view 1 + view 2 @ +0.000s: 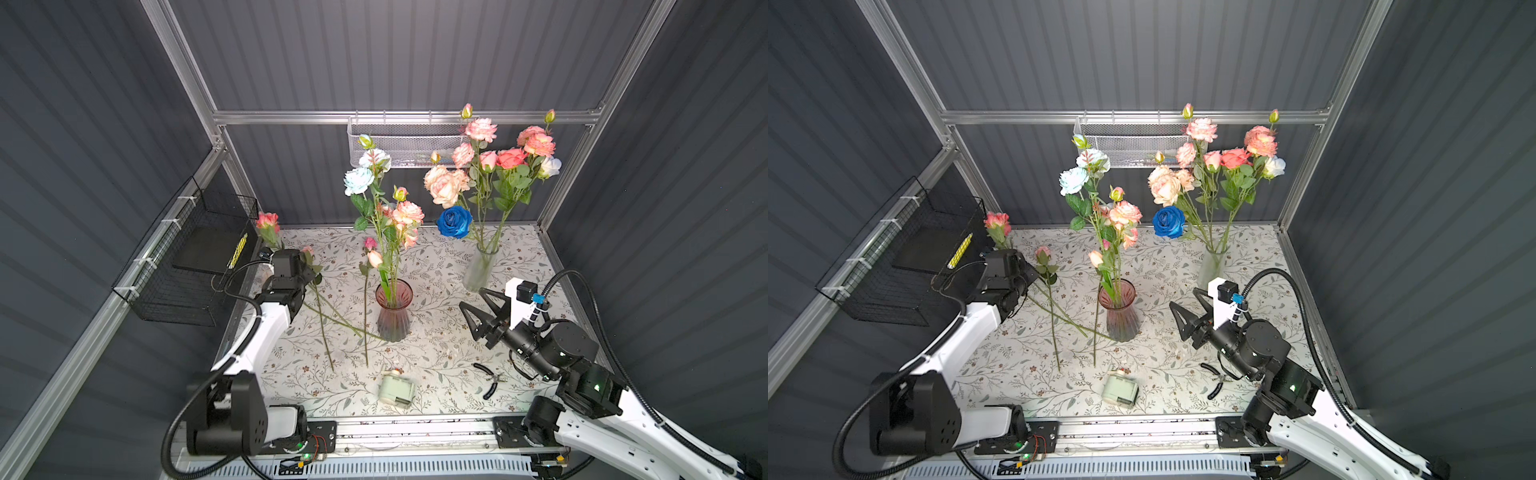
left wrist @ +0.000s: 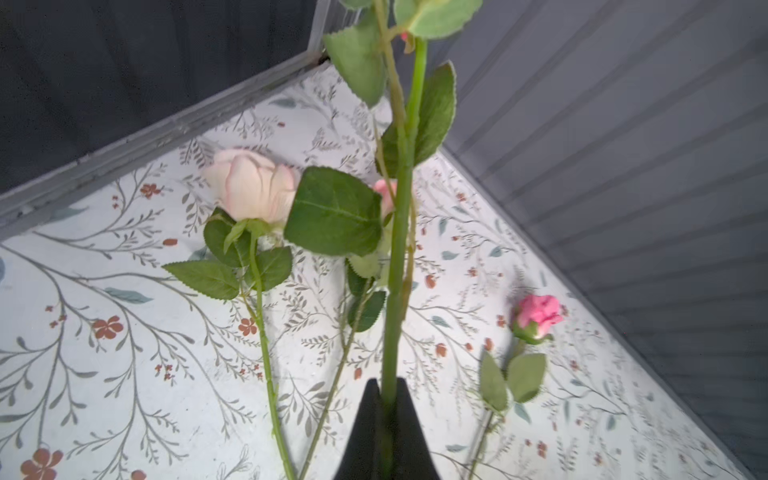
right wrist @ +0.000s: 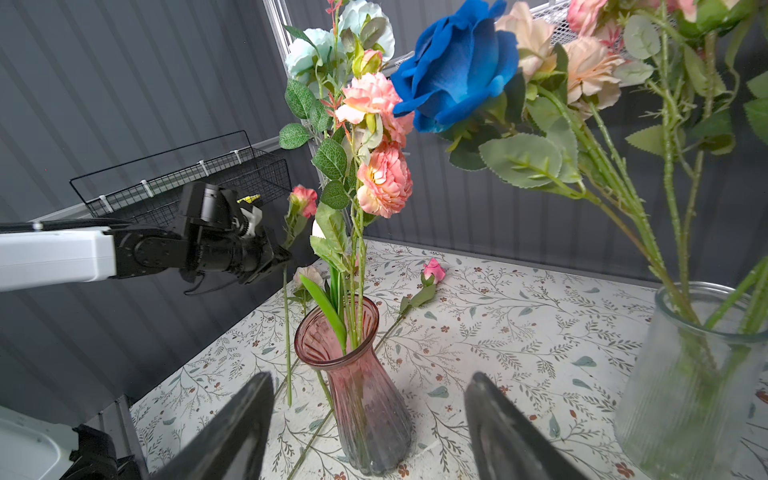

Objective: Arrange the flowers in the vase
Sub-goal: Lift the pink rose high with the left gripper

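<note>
Firmly, left hand [image 2: 387, 382] clamped on rose stem [image 2: 397, 257], right hand [image 1: 471, 297] spread apart near pink vase [image 1: 394, 316]

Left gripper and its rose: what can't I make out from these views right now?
Held rose: bloom cut off by the left wrist view's top edge.
Its stem's lower end: no view shows whether it touches the table.
Stem ends in the pink vase: blurred by the tinted ribbed glass in the right wrist view.
Pale boxy item near the front: too blurred in both top views to identify.
</note>
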Controlling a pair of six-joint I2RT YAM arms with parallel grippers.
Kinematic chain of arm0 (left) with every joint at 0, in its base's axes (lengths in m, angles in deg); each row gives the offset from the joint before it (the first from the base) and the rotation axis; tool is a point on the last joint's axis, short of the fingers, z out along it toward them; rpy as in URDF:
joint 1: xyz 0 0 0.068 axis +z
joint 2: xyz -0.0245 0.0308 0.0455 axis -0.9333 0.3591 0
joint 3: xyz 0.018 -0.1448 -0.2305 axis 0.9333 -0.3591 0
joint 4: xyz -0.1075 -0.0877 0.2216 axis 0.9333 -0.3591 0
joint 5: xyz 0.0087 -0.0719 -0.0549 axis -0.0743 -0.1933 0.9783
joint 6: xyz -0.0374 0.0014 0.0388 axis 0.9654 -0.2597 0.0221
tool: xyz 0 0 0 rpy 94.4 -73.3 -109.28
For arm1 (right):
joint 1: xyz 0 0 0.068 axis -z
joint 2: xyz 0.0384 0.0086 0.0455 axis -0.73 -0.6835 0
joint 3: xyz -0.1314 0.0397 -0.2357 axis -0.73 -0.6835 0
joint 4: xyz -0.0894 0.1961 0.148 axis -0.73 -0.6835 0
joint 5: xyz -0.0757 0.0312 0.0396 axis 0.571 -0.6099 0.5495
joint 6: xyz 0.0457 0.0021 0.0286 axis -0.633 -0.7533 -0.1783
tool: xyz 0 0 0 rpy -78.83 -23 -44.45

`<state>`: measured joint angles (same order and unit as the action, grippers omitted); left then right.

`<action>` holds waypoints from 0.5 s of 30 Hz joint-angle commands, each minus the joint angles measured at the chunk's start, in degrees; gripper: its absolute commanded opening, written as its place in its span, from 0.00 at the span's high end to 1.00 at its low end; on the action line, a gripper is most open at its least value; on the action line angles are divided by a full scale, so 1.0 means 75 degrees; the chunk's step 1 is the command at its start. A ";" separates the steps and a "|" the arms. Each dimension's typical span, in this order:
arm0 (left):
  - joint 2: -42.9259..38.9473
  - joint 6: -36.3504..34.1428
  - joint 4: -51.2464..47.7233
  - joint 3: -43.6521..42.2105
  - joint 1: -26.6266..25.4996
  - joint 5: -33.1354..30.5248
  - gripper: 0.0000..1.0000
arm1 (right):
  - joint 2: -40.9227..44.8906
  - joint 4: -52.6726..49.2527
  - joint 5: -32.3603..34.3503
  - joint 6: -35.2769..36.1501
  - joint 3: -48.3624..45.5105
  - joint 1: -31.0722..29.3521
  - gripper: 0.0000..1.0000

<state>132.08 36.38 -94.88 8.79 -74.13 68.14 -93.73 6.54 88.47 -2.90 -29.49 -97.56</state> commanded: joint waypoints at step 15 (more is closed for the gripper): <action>-0.3070 -0.0904 0.0373 0.1351 -0.0827 0.2492 1.00 | -0.0043 0.0172 0.0142 -0.0020 0.0148 -0.0029 0.25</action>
<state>109.81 30.81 -95.60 16.86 -79.92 79.83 -94.10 6.65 88.60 -2.95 -29.49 -97.56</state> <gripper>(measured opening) 0.067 0.747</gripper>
